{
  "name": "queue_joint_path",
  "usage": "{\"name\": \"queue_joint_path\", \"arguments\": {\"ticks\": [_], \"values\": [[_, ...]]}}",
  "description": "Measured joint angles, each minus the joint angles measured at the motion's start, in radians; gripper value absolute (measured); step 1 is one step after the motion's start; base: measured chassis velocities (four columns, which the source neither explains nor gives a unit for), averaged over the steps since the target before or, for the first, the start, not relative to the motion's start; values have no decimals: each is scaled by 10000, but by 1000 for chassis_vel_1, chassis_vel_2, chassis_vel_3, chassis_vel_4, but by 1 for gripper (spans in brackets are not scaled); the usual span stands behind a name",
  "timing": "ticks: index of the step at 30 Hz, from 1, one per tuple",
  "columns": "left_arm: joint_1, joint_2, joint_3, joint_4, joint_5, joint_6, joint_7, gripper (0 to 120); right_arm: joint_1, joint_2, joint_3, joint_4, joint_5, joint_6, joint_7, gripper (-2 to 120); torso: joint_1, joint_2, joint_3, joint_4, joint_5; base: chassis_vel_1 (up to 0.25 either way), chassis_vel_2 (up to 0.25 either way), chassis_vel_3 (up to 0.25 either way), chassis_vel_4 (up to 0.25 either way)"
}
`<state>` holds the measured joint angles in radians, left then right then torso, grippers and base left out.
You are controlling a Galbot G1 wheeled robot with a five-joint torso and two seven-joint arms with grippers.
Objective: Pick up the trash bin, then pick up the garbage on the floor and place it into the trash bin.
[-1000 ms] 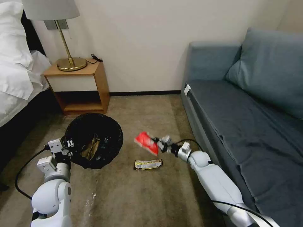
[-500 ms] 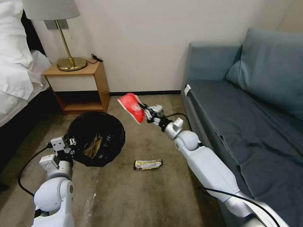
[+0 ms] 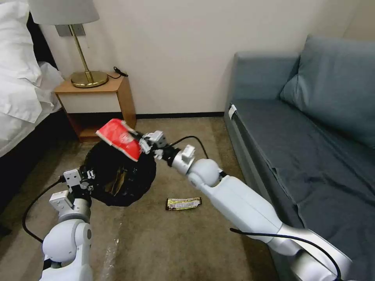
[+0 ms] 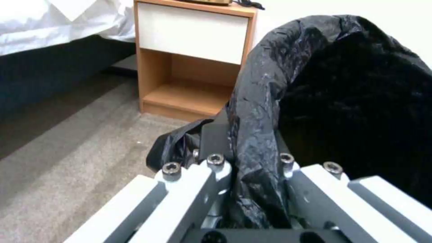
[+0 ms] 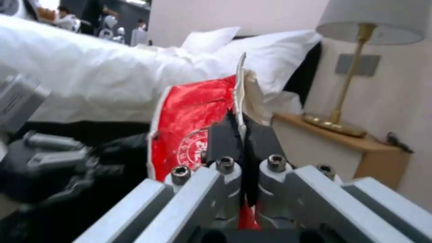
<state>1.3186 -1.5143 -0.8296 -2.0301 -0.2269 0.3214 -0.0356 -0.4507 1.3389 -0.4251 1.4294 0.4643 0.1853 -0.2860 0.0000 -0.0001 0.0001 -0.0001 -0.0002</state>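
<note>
Change: since half a second ago the right arm has swung the red snack packet (image 3: 118,138) leftward, from above open carpet to above the far rim of the trash bin (image 3: 119,175); bin and left arm have kept their place.
Left end effector (image 3: 86,178): pressed together on the bin's near-left rim, pinching the black bag folded over it; the left wrist view shows the crinkled liner (image 4: 261,111) squeezed between the two fingers.
Trash bin: held by that rim on the left part of the carpet (image 3: 164,238), just in front of the wooden nightstand (image 3: 97,107); brown paper lies inside it.
Bed (image 3: 19,89): lines the left edge of the floor, with a dark strip of carpet between it and the bin.
Right end effector (image 3: 143,143): pinching the packet by one edge; in the right wrist view the fingers (image 5: 261,138) are closed on the packet's white seam.
Red snack packet: in the air, tilted, overlapping the bin's far rim.
Yellow-black wrapper (image 3: 183,203): flat on the carpet, right of the bin and apart from it, under the right forearm.
Open room: bare carpet runs from the wrapper toward the near edge of the floor.
Sofa (image 3: 304,128): its front edge bounds the carpet on the right.
</note>
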Motion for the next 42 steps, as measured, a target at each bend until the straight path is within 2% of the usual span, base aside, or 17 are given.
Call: {"name": "queue_joint_path", "arguments": {"ticks": [7, 17, 20, 21, 23, 24, 26, 30, 31, 33, 35, 36, 38, 40, 42], "values": [[28, 12, -66, -110, 2, 3, -27, 4, 1, 295, -651, -82, -228, 34, -27, 0, 0, 1, -1, 3, 0, 0, 0, 0, 0], [-32, -91, 23, -46, 91, 6, -36, 4, -420, 175, -880, -130, -609, 123, -101, 0, 0, 0, 0, 0, 0, 0, 0, 0, 0], [-23, -128, 45, -60, 109, 6, -37, 4, -527, 163, -840, -139, -708, 123, -135, 13, 0, 0, -1, 0, 1, 0, 0, 0, 0], [-23, -128, 45, -60, 109, 6, -37, 4, -527, 163, -840, -139, -708, 123, -135, 13, 0, 0, -1, 0, 1, 0, 0, 0, 0], [-52, -117, 43, -61, 109, 6, -36, 4, -572, 166, -817, -140, -715, 121, -135, 24, 0, 1, -1, 0, 1, 0, 0, 0, 0], [-52, -117, 43, -61, 109, 6, -36, 4, -572, 166, -817, -140, -715, 121, -135, 24, 0, 1, -1, 0, 1, 0, 0, 0, 0], [-81, -108, 47, -51, 109, 6, -36, 4, -644, 143, -754, -149, -748, 121, -135, 36, 0, 0, 0, 1, 2, 0, 0, 0, 0], [-82, -110, 58, -50, 109, 6, -36, 4, -661, 124, -735, -156, -778, 132, -135, 42, 0, 0, 0, 0, 2, 0, 0, 0, 0], [-86, -110, 70, -51, 119, 6, -36, 4, -662, 115, -711, -156, -789, 146, -138, 53, 0, 0, -1, 0, 2, 0, 0, 0, 0], [-88, -110, 70, -51, 124, 7, -36, 4, -654, 112, -703, -156, -789, 149, -142, 56, 0, 0, 0, 0, 2, 0, 0, 0, 0], [-88, -110, 69, -58, 127, 19, -37, 4, -607, 113, -673, -148, -784, 153, -156, 67, 0, 0, -1, 1, 2, 0, 0, 0, 0], [-88, -110, 69, -58, 127, 19, -37, 4, -607, 113, -673, -148, -784, 153, -156, 67, 0, 0, -1, 1, 2, 0, 0, 0, 0], [-50, -104, 47, -69, 127, 23, -37, 4, -483, 140, -512, -122, -729, 153, -178, 79, 0, 0, -1, 1, 1, 0, 0, 0, 0], [-43, -104, 41, -69, 128, 23, -37, 4, -455, 147, -478, -116, -707, 150, -177, 80, 0, 0, -1, 1, 1, 0, 0, 0, 0], [-36, -111, 33, -69, 128, 24, -45, 4, -361, 185, -286, -38, -585, 86, -98, 93, 0, 0, -1, 1, 2, 0, 0, 0, 0]]}}
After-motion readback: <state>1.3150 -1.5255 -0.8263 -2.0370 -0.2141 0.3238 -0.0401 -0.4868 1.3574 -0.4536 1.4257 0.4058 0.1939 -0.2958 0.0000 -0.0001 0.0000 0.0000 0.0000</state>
